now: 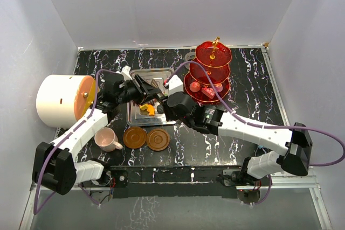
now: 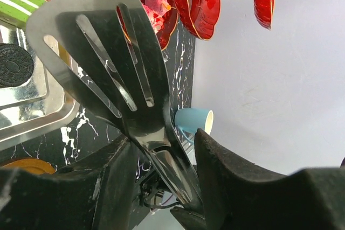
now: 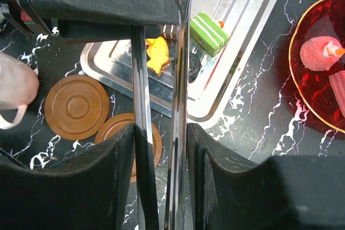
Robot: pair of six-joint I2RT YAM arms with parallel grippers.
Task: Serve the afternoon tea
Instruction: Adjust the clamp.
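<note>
My left gripper (image 2: pixel 164 138) is closing on a pair of slotted steel tongs (image 2: pixel 137 119), held above the steel tray (image 1: pixel 161 74). Just to its right, my right gripper (image 3: pixel 160 127) is shut on the same tongs (image 3: pixel 179 79) that point at the tray. On the tray lie sweets: a yellow fish (image 3: pixel 158 55), a green layered piece (image 3: pixel 209 32) and a dark cookie (image 3: pixel 193 67). The red three-tier stand (image 1: pixel 211 74) at the back right carries pink sweets (image 3: pixel 321 53). Two brown saucers (image 1: pixel 135 137) (image 1: pixel 158 140) and a pink cup (image 1: pixel 105 139) sit near the front. A blue cup (image 2: pixel 193 121) lies near the base of my right arm.
A big white drum with an orange face (image 1: pixel 62 100) stands at the left edge beside my left arm. White walls close in the black marbled table (image 1: pixel 253 95) on three sides.
</note>
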